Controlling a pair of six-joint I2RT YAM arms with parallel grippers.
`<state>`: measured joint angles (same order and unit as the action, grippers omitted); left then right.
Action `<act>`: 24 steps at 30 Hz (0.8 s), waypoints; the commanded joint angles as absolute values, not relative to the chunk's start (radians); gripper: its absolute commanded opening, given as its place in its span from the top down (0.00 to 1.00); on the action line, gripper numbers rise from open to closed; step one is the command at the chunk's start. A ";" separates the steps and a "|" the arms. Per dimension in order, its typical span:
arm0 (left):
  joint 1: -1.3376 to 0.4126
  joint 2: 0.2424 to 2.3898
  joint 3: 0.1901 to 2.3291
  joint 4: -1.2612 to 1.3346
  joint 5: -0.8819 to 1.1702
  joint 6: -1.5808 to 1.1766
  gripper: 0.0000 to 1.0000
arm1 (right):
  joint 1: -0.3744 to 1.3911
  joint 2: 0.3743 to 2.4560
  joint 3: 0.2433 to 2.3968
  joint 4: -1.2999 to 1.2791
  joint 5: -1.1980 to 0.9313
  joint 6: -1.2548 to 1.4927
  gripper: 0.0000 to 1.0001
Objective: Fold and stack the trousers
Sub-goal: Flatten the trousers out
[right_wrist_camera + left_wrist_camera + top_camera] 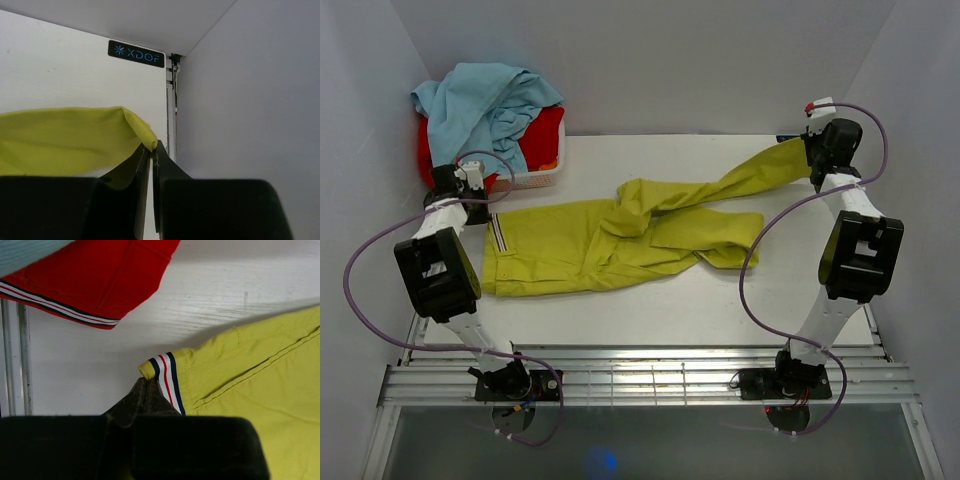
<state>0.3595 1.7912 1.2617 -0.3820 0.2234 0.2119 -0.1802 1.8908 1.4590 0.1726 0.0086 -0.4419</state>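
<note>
**A:** What have the left fingers (142,400) got?

**B:** They are pressed together on a waistband corner of the trousers (610,240), right beside the striped label (167,380).

**A:** And the right fingers (169,172)?

**B:** Closed as well. They pinch the very end of one leg at the far right corner of the desk (670,300), close to the side wall.

**A:** How does the cloth lie between the two?

**B:** The waist and seat lie flat on the left half of the desk. The held leg runs diagonally away to the far right. The other leg lies rumpled nearer the arms, with its end pointing right, about mid-desk.

**A:** What is around them?

**B:** A white basket (535,180) stands at the far left corner. It holds a red garment (545,135) with a light blue garment (485,105) heaped on top. The red one's striped edge hangs near the left fingers but is apart from the trousers.
</note>
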 commanded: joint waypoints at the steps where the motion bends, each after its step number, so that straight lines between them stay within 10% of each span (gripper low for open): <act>1: 0.373 1.801 1.313 -0.354 0.183 0.248 1.00 | -0.201 1.894 1.491 0.300 0.063 -0.480 0.92; 19: 0.416 1.910 1.420 -0.485 0.349 0.327 1.00 | -0.307 1.832 1.502 0.129 -0.124 -0.538 0.92; 22: 0.417 1.919 1.445 -0.549 0.465 0.353 0.88 | -0.314 1.781 1.424 0.068 -0.182 -0.592 0.92; 24: 0.420 1.916 1.450 -0.569 0.498 0.365 0.53 | -0.319 1.763 1.378 0.035 -0.198 -0.638 0.92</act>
